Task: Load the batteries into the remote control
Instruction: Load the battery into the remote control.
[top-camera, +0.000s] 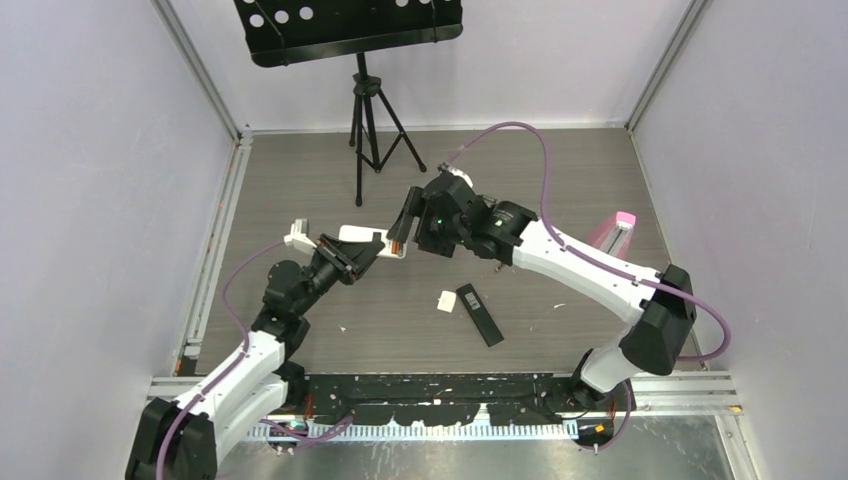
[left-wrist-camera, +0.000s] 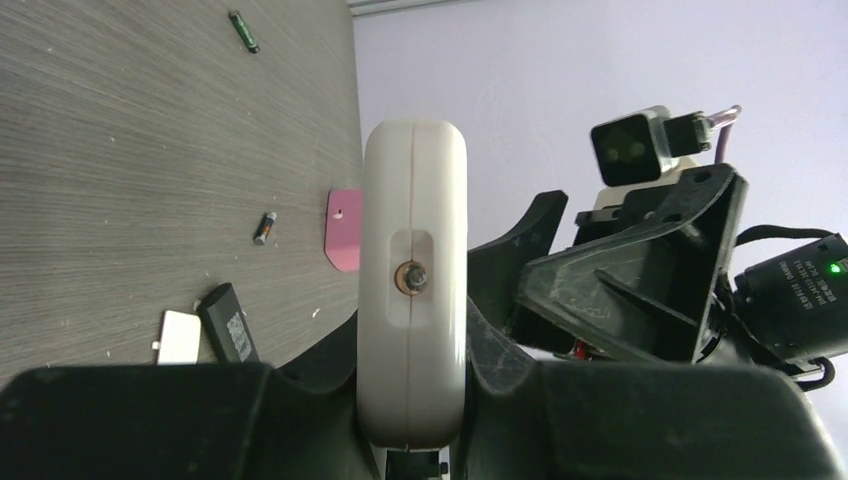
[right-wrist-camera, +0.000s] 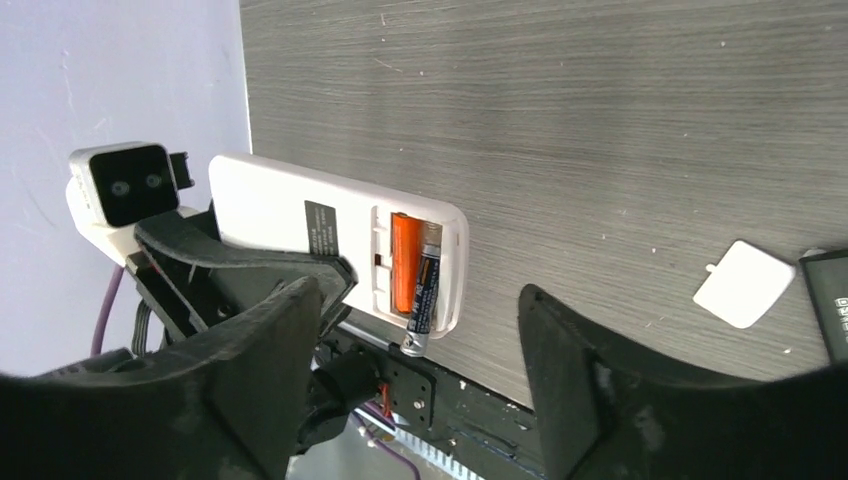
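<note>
The white plastic remote control (right-wrist-camera: 300, 215) is pinched by the left fingers (left-wrist-camera: 130, 420) above the grey desk (right-wrist-camera: 600, 120). A small orange battery (right-wrist-camera: 404, 262) and a dark silver-tipped battery (right-wrist-camera: 424, 300) are seen in its open slot. The right fingers (right-wrist-camera: 600, 390) are spread wide nearby.

The white remote control (right-wrist-camera: 300, 215) carries a small dark label. Its open compartment shows an orange battery (right-wrist-camera: 404, 262) beside a black battery (right-wrist-camera: 424, 300) with a silvery end. The table (top-camera: 300, 170) is grey-brown with fine wood grain. On it are a black remote (top-camera: 479, 313), a white battery cover (top-camera: 446, 301), a green battery (left-wrist-camera: 243, 31) and a pink piece (left-wrist-camera: 343, 230). The walls (top-camera: 100, 150) are pale lilac.
</note>
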